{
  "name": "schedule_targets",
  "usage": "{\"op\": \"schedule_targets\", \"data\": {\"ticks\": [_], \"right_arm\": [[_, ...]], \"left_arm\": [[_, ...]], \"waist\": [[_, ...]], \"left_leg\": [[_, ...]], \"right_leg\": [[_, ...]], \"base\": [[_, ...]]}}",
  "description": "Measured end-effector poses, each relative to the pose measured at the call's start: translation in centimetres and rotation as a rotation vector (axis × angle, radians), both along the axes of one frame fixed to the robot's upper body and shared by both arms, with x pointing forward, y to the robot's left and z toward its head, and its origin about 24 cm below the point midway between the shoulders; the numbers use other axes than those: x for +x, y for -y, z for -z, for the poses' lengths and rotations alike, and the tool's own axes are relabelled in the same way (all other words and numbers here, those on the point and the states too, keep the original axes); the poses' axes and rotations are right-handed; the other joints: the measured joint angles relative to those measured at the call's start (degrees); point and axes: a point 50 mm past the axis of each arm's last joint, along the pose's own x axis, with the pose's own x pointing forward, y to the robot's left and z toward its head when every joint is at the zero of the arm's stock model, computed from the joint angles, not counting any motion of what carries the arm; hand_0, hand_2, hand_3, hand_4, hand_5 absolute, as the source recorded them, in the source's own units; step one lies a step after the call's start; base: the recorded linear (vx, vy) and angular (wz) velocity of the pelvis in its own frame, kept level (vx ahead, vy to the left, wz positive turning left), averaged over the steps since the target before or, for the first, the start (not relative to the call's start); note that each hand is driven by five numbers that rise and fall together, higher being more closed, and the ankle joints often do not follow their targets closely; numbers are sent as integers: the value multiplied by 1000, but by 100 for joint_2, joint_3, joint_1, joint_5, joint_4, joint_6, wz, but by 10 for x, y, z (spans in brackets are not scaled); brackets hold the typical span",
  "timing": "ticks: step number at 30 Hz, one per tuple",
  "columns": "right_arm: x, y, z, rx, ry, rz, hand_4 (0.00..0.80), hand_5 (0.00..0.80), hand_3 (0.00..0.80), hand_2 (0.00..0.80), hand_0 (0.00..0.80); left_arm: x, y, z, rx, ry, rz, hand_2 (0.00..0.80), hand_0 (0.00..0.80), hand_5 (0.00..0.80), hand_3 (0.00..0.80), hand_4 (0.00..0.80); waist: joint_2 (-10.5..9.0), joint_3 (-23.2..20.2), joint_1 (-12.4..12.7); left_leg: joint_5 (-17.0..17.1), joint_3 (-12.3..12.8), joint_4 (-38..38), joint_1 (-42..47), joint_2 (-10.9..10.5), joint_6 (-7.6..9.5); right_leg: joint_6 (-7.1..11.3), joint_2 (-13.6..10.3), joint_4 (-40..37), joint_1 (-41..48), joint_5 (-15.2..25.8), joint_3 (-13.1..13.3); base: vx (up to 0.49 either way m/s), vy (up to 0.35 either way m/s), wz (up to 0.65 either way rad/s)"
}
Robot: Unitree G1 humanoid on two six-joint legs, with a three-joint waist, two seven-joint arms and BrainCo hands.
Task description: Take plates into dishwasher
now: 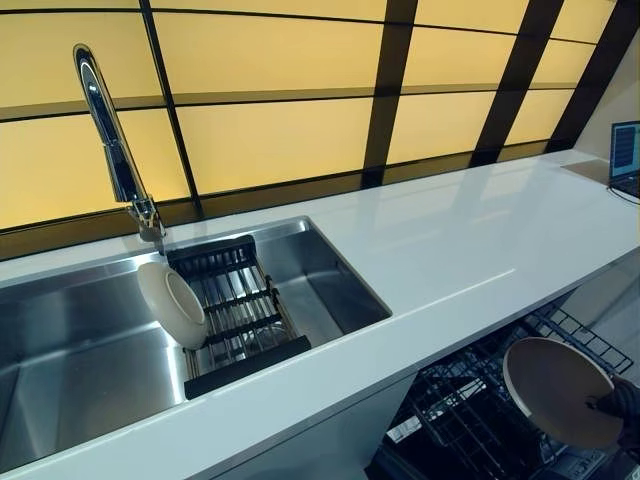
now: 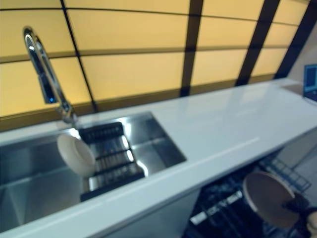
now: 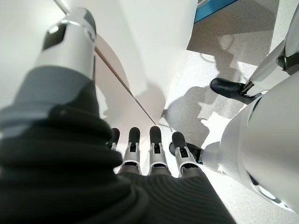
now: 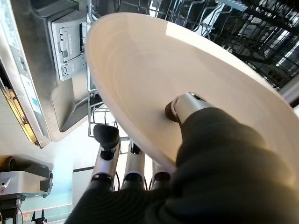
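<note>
My right hand [image 4: 196,140] pinches a round beige plate [image 1: 555,390], thumb on its face, fingers beneath, at lower right over the black wire dishwasher rack [image 1: 470,405]. My left hand [image 3: 149,149] hangs with fingers straight. A white bowl [image 1: 172,303] leans in the steel sink [image 1: 70,350], centre left, below the white bench [image 1: 470,240].

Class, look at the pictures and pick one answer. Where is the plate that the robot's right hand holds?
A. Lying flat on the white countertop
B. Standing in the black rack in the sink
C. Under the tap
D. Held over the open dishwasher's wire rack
D: the plate is pinched by the right hand, thumb on its face and fingers beneath, above the dishwasher rack below the countertop.
</note>
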Motion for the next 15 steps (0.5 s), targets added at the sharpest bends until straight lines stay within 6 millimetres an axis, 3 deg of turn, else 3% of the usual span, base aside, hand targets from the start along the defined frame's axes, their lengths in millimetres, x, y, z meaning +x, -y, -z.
{"op": "schedule_targets", "data": {"ticks": [7,15], "right_arm": [[-2,-12,24,10,-8,48,800,800,800,800,800],[6,-43,52,57,-49,13,800,800,800,800,800]], "left_arm": [[4,3,0,-3,14,11,0,0,0,0,0],[10,8,-1,-13,41,26,0,0,0,0,0]], "waist": [[110,60,134],[284,87,303]], "left_leg": [[9,-55,3,0,-12,11],[17,-208,1,-8,-21,21]], "right_leg": [[-8,-11,-2,27,6,-53],[-8,-20,-5,101,3,-222]], "base": [[-2,0,3],[-1,11,10]]}}
